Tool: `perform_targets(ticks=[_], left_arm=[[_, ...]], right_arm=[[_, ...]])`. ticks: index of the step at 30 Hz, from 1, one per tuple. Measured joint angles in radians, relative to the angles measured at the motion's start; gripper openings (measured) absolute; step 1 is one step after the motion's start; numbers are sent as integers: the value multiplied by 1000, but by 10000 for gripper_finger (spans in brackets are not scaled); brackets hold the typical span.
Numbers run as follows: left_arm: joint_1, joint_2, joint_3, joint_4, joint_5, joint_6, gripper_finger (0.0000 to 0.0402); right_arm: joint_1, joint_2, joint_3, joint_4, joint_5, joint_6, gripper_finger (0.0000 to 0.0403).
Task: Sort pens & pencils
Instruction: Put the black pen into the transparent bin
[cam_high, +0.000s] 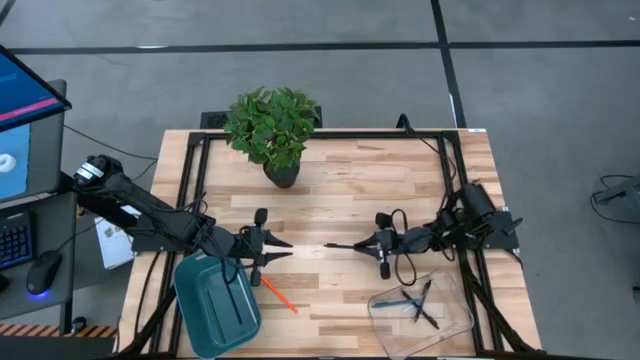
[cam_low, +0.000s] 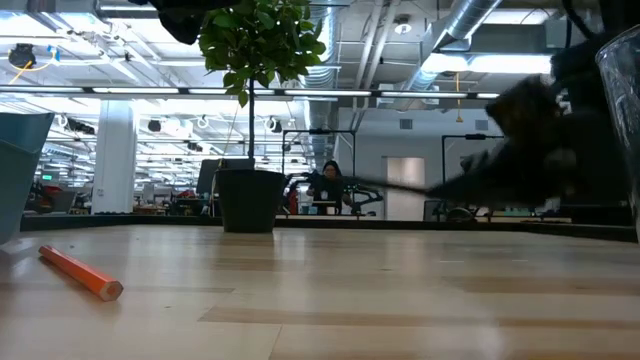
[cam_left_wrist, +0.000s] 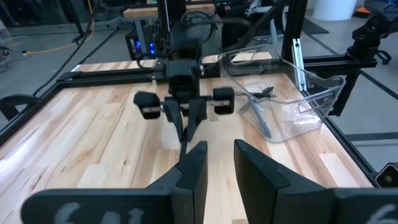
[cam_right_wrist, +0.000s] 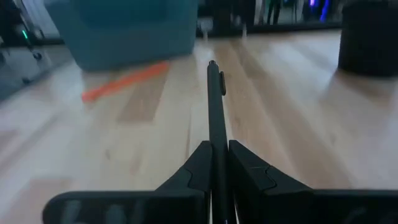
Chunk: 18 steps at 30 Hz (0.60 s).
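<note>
The right gripper (cam_high: 368, 244) hangs over the middle of the wooden table (cam_high: 340, 190), on the side of the potted plant (cam_high: 273, 125) nearer the table's front edge, its fingers pinched on a black pen (cam_right_wrist: 216, 106) that sticks out level toward the left arm. The left gripper (cam_high: 281, 246) faces it just short of the pen's tip, its two fingers (cam_left_wrist: 194, 165) parted by a narrow gap and holding nothing. An orange pencil (cam_high: 279, 295) lies flat on the bare wood, farther from the plant than the left gripper and just beside the teal tray (cam_high: 215, 305), apart from its wall. The tray sits at the front corner on the left arm's side, with a dark pen lying inside. A clear plastic bin (cam_high: 420, 312) sits at the front on the right arm's side, well apart from the plant; it holds a blue pen (cam_high: 397, 302) and a couple of dark pens (cam_high: 425, 308) crossing one another. Nothing stands between the two grippers except the held pen itself.
</note>
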<state>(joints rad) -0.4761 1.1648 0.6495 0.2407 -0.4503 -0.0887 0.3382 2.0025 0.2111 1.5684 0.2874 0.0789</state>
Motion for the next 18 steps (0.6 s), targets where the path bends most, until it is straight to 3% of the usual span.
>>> perform_targets(ticks=[18], left_arm=[[0, 0, 0, -7, 0, -8, 71]], right_arm=[[-13, -545, -111, -36, -2, -140, 60]])
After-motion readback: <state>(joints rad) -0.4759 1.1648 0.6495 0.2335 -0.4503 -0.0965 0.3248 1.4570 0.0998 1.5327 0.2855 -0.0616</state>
